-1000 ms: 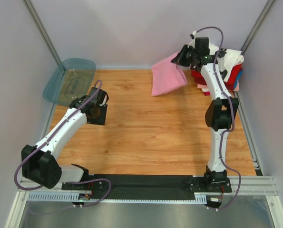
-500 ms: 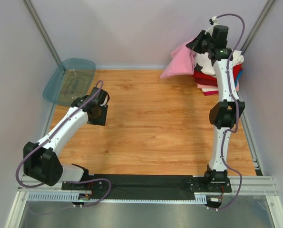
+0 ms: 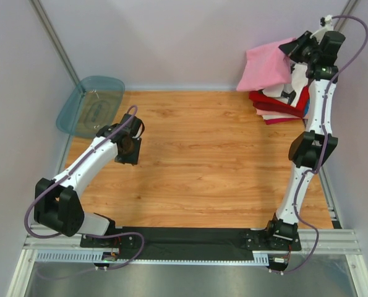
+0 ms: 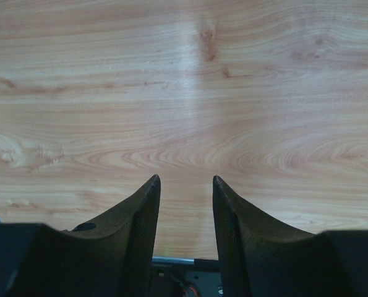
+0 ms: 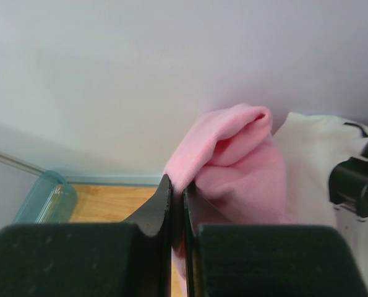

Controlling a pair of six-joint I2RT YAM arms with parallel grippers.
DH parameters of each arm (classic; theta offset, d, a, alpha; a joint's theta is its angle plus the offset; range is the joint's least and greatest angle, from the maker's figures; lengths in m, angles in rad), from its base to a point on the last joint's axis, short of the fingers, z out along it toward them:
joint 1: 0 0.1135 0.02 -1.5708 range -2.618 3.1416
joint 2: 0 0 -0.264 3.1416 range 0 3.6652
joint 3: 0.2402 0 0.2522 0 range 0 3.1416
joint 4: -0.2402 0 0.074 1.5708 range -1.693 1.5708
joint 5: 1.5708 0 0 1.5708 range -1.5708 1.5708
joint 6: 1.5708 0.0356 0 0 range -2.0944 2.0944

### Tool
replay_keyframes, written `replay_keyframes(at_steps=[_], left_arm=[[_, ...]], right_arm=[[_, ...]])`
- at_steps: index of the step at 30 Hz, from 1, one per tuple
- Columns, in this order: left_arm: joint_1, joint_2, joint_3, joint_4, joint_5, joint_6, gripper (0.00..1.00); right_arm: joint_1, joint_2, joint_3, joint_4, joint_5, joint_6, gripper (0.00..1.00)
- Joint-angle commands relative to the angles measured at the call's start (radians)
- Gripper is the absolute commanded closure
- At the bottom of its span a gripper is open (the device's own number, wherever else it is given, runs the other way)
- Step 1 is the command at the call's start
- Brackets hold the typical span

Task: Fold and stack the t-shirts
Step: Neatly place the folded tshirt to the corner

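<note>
The folded pink t-shirt (image 3: 267,67) hangs in the air at the back right, pinched by my right gripper (image 3: 293,51), which is shut on its edge. In the right wrist view the pink t-shirt (image 5: 236,167) bulges out beyond the closed right gripper (image 5: 179,189). Below it lies the stack of folded t-shirts (image 3: 281,104), white on top of red, with the white shirt (image 5: 316,161) also in the right wrist view. My left gripper (image 3: 129,146) hovers over the left side of the table; the left gripper (image 4: 185,182) is open over bare wood with nothing between its fingers.
A clear teal plastic tray (image 3: 91,106) leans at the back left corner; its rim (image 5: 44,198) shows in the right wrist view. Grey walls close the table (image 3: 202,161) on three sides. The right arm stretches tall along the right wall.
My right gripper has carried the pink t-shirt up and to the right, from over the table's back middle to above the stack. The left arm has barely shifted.
</note>
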Motion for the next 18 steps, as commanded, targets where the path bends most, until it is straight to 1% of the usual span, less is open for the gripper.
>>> replay_keyframes(at_steps=[1,8,18], left_arm=[[-0.004,0.007,0.008,-0.009,-0.016,0.011,0.53],[-0.017,0.021,0.005,-0.012,-0.025,0.008,0.54],[-0.038,0.039,0.005,-0.013,-0.032,0.007,0.54]], right_arm=[[-0.047,0.012,0.018,0.137,-0.068,0.033,1.0],[-0.113,0.079,-0.053,0.157,-0.091,0.018,1.0],[-0.19,0.174,-0.056,0.207,-0.072,0.023,1.0]])
